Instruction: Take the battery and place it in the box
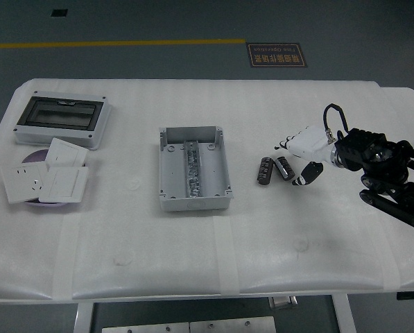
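Note:
Two black cylindrical batteries lie side by side on the white table, one [264,171] to the left and one [285,168] to the right. The open grey box [167,166] with a metal rail inside sits at the table's middle, well left of them. My right hand [300,158] reaches in from the right, its white fingers spread around the right battery without closing on it; the thumb [308,173] hangs just right of it. My left arm does not show.
A grey enclosure with a dark window [62,119] stands at the back left. Several white wall switches and sockets [46,179] lie piled on a purple plate in front of it. The table's front edge [193,295] runs along the bottom.

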